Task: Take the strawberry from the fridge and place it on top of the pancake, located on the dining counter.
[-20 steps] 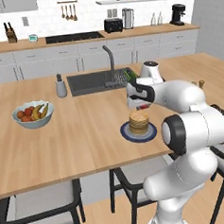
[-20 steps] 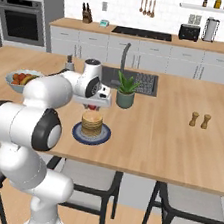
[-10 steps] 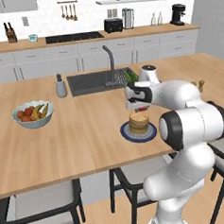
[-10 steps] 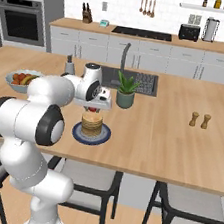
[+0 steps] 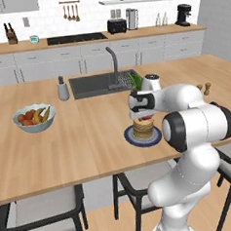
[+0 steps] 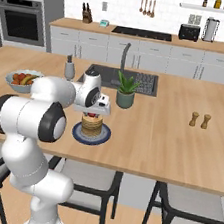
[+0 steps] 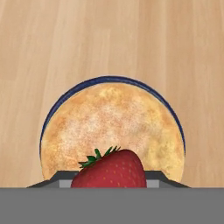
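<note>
I have the strawberry in the pincer, which is closed on it and hangs directly over the pancake. From the hand camera the berry sits about over the middle of the stack, leaves pointing toward its far edge; from the right base camera a red spot shows just above the top pancake, and I cannot tell whether it touches yet. The stack rests on its plate on the bench, near the front edge.

To finish this well, I judge I should keep the berry over the centre of the stack, then come straight down until it rests before opening. A round fruit dropped from any height on a domed top would likely roll off, so I would open slowly and lift vertically, without dragging.

Count: one strawberry, one stack, one plate. Around it: one plant behind, one fruit bowl well off to the side, one sink, two shakers off to the other side and one bottle by the sink.
</note>
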